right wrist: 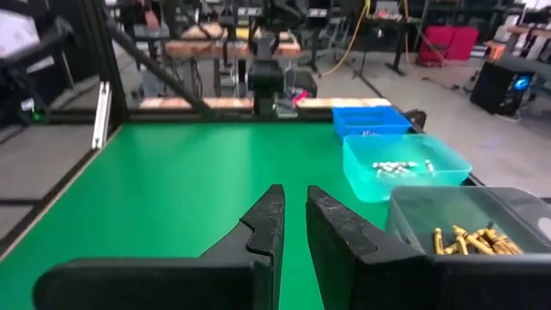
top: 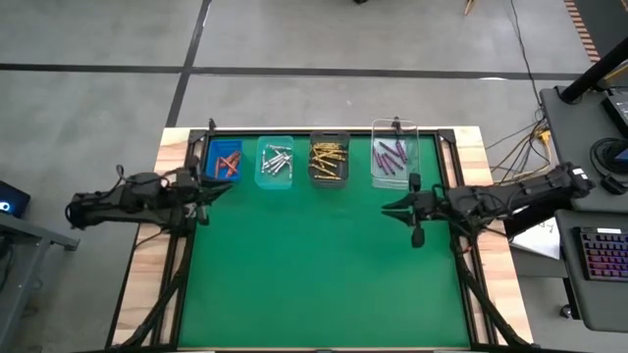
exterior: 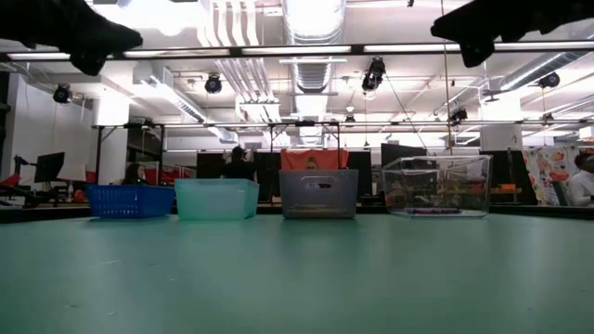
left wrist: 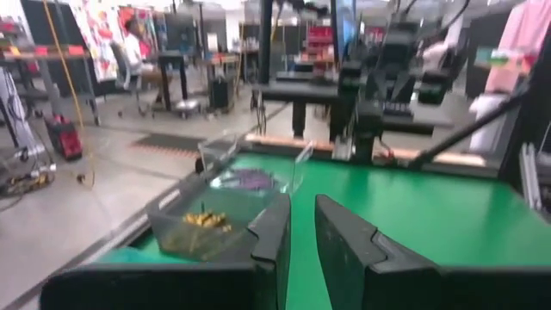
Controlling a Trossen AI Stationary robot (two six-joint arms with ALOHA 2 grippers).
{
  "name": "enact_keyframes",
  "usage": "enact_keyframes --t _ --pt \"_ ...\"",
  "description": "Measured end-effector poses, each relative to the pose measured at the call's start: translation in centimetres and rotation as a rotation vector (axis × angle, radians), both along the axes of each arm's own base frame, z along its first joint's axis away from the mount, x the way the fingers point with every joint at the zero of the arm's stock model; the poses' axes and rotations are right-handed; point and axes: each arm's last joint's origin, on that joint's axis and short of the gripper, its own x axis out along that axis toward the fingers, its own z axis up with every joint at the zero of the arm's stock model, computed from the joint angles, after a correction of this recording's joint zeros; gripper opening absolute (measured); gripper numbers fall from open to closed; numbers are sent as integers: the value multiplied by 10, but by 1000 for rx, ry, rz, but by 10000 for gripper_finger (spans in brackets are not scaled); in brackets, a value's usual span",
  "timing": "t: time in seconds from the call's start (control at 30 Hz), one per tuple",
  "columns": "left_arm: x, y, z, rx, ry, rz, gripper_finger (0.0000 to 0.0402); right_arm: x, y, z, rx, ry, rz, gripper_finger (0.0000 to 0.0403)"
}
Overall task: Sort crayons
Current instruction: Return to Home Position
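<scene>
Crayons (top: pixel 332 160) lie sorted in four bins (top: pixel 276 164); left claw (top: pixel 204 192) and right claw (top: pixel 400 208) hover nearly closed, empty, above the green surface (top: pixel 324 275)

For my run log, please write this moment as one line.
crayons: all in four bins, sorted by colour | mat: no loose crayon | left tool: near blue bin, nothing held | right tool: below clear bin, nothing held
</scene>
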Motion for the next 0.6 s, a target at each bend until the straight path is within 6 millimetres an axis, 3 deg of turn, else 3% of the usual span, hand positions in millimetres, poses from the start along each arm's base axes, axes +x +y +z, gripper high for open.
enact_keyframes --t 0.23,0.4,0.6 --pt "-11 0 -6 9 -114 1 37 -22 -6 1 22 -93 -2 43" --pt "-2 0 -18 14 -86 0 37 -46 -11 7 34 -222 -1 43" --pt "3 0 -31 14 -79 -7 37 -66 -15 -2 54 -312 25 43"
